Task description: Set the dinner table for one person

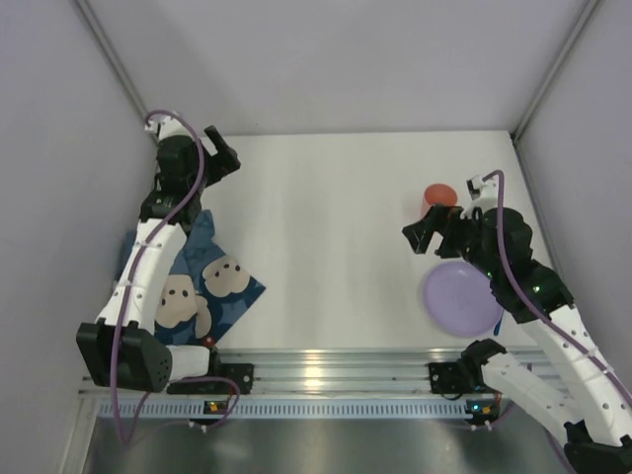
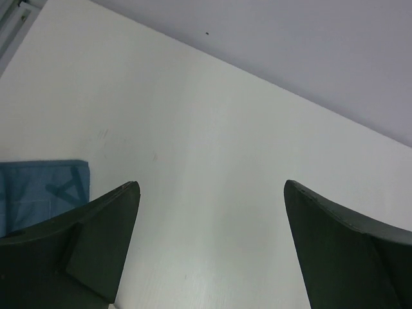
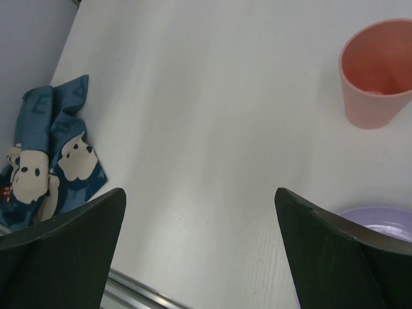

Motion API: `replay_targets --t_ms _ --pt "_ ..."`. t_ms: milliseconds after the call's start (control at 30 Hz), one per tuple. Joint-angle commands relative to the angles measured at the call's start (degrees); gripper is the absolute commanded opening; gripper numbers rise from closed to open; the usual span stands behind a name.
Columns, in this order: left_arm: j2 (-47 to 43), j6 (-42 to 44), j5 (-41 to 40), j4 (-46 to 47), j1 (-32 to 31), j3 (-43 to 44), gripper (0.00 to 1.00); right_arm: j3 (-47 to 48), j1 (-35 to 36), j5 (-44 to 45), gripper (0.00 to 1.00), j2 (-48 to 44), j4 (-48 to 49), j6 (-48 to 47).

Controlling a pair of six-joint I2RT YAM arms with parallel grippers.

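Fingers on both arms stand spread apart and hold nothing. The left fingers (image 2: pixel 96 251) hang over a bare stretch of the white table (image 1: pixel 326 217), which fills the whole gap between them and runs on ahead to the grey back wall. A blue corner of the mat (image 1: pixel 222 281) shows just outside the left-hand finger, flat on the table; from above, the rest of the mat lies back from these fingers toward the arm's base, rumpled and partly under the arm, its mouse faces up. The right fingers (image 3: pixel 335 257) are likewise parted over plain table. Ahead of them and off to the side of the right-hand finger stands the pink cup (image 3: pixel 376 77), upright, mouth up, apart from both fingers. The lilac plate (image 1: pixel 462 298) lies flat just beside and behind the right-hand finger, its rim peeking out at that finger's tip in the wrist view; cup and plate are near each other but not touching. The mat sits well apart from the right fingers, far beyond the left-hand one.
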Motion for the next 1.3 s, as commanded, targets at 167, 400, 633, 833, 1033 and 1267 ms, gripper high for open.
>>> replay_targets --t_ms 167,400,633,833,1033,1267 --pt "-8.0 -8.5 5.1 10.3 0.2 -15.3 0.99 -3.1 0.6 -10.4 1.00 -0.5 2.5 5.2" --pt "-4.9 -2.8 -8.1 1.3 -2.7 -15.1 0.99 -4.1 0.6 -12.4 1.00 3.6 1.7 8.4" --pt "4.2 0.7 -15.3 -4.0 -7.2 -13.5 0.99 -3.3 1.0 -15.2 1.00 10.6 0.8 6.7" --pt "15.7 1.1 -17.1 -1.5 -7.6 -12.5 0.99 -1.8 3.1 -14.7 1.00 18.9 0.8 6.8" --pt "26.9 0.6 -13.7 -1.5 -7.6 -8.6 0.99 1.9 6.7 -12.1 1.00 27.8 1.0 8.1" --pt "32.2 -1.0 -14.2 -5.2 -7.4 -5.5 0.98 3.2 10.0 -10.1 1.00 30.4 2.8 10.8"
